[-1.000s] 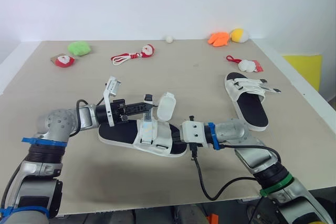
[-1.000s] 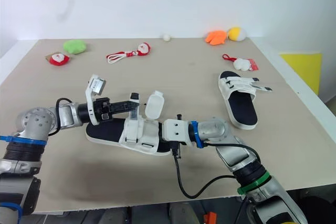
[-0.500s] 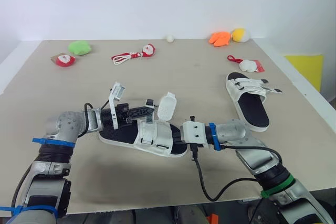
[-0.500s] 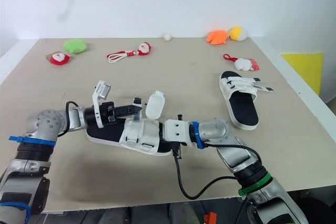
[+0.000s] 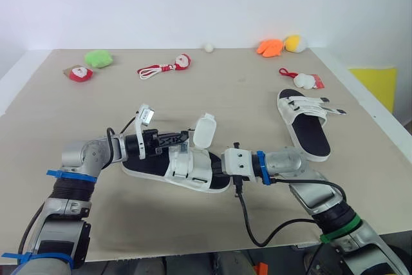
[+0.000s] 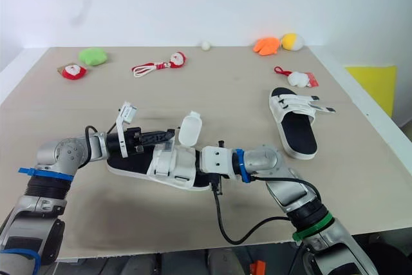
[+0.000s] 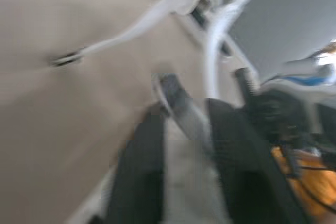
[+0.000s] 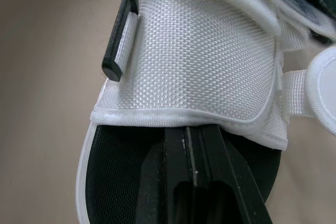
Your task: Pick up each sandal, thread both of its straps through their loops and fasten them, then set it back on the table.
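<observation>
Nearest me is the right gripper (image 8: pixel 191 137). Its black fingers are closed together with nothing seen between them, tips tucked under the woven upper of the white-strapped sandal with black footbed (image 5: pixel 168 167), which rests on the beige tabletop (image 5: pixel 257 94). A black plastic strap loop (image 8: pixel 119 34) sits on the upper's edge, just beside those fingers. Across the sandal is the left gripper (image 5: pixel 181 137), fingers apart, with what looks like a pale strap end (image 7: pixel 176 103) between them; it is not visibly pinched and the view is blurred. A round-ended white strap flap (image 5: pixel 204 131) stands up unfastened just past the left fingertips. I judge the step as laying down a threaded strap to fasten it on this sandal, with neither strap done. To do it well I'd hold firm with the right so the sandal can't slide. The left should lay the strap end flat on the upper and press it down, no twist. A second white-strapped black sandal (image 5: pixel 304 123) lies well beyond the right gripper. At the far edge are a green plush toy (image 5: pixel 98 58) and an orange plush toy (image 5: pixel 269 47).
</observation>
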Tool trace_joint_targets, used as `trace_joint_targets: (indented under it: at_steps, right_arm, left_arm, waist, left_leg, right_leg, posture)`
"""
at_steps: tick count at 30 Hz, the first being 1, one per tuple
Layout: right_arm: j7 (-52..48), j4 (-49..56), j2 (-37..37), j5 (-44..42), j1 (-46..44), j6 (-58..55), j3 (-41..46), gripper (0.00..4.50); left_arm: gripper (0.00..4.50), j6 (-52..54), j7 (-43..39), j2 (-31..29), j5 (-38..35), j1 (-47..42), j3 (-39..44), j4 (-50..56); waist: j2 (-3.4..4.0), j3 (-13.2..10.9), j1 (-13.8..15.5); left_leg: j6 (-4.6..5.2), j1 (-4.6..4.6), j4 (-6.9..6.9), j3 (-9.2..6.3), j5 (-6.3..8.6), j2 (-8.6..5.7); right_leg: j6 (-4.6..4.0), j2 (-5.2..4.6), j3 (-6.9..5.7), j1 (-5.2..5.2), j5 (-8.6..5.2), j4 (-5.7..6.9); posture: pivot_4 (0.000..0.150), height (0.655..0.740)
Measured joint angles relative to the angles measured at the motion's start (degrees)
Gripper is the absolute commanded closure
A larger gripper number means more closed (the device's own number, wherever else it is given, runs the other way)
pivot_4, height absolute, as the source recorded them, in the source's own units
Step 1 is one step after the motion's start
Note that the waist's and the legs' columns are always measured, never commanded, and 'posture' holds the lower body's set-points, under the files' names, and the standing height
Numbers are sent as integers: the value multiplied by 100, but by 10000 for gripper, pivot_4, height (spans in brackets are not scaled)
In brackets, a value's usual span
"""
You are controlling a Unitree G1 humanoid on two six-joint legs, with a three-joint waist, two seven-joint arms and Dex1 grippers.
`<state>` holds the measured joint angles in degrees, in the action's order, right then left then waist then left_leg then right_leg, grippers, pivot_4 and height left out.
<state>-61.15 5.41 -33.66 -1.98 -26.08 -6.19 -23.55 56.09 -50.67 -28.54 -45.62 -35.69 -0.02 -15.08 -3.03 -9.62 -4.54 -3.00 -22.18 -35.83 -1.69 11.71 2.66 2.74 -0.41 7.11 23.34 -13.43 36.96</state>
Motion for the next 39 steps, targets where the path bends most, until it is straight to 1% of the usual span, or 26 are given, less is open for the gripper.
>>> trace_joint_targets:
  at_steps: [1,3,4,14,21,24,27,29,34,36,39]
  right_arm:
    - [-16,12,0,-1,-1,0,1,45000]
    - [-33,22,0,-1,2,0,4,45000]
    - [-20,21,0,-1,1,-12,2,45000]
    - [19,11,3,-1,-6,-46,-4,45000]
    - [32,3,13,-1,-21,-49,-4,45000]
    - [9,12,23,-5,-25,-48,-1,45000]
    - [-23,30,23,-8,-25,-48,4,45000]
    - [-20,45,23,-8,-18,-48,2,45000]
    - [-13,51,23,-8,-15,-48,2,45000]
    - [-8,50,23,-7,-14,-48,2,45000]
    - [-8,50,22,-7,-10,-48,5,45000]
  left_arm:
    - [11863,-5,-12,1,55,0,2,-10]
    - [2335,-6,-108,32,71,-11,28,-9]
    - [338,-14,-159,61,71,-45,32,8]
    - [338,-279,-281,166,460,-163,-38,-146]
    - [338,-657,-362,256,809,-424,-158,-477]
    - [338,-576,-201,301,717,-722,300,-972]
    - [338,-500,-221,298,625,-897,580,-1095]
    - [338,-431,-303,292,605,-943,621,-1091]
    - [338,-358,-768,188,693,-758,387,-897]
    - [338,-350,-959,55,751,-747,209,-783]
    - [338,-755,-1085,-20,1199,-736,-128,-685]
  waist:
    - [0,0,-1]
    - [2,2,-1]
    - [5,4,2]
    - [12,6,1]
    - [12,6,1]
    - [9,3,2]
    - [9,4,2]
    - [9,3,-2]
    - [8,2,-1]
    - [6,1,-2]
    - [7,1,2]
  left_leg:
    - [-1,-6,5,0,0,0]
    - [-1,-5,11,-2,1,0]
    - [-1,-5,12,-6,1,0]
    - [1,-4,8,-8,-1,-1]
    - [0,-7,10,-8,-2,-1]
    - [0,-20,10,-12,-2,-1]
    - [-5,-21,14,-12,2,-1]
    - [-5,-21,20,-12,2,-1]
    - [-5,-22,24,-16,2,0]
    - [-5,-22,23,-16,2,0]
    - [-6,-20,23,-15,2,-1]
  right_leg:
    - [0,1,0,1,0,0]
    - [1,2,-2,0,0,0]
    - [1,2,-5,0,0,0]
    - [0,2,-6,1,0,0]
    - [0,2,-6,2,0,0]
    - [1,4,-10,10,0,0]
    - [2,4,-9,8,0,-1]
    - [3,4,-9,9,-1,-1]
    - [2,7,-10,11,-2,-1]
    - [2,7,-9,11,-2,-1]
    - [1,6,-9,9,-3,-2]
  posture:
    - [1500,7400]
    - [1500,7400]
    - [1500,7400]
    - [1500,7400]
    - [1500,7400]
    - [1500,7400]
    - [1500,7400]
    - [1500,7400]
    - [1500,7400]
    - [1500,7400]
    - [1500,7400]
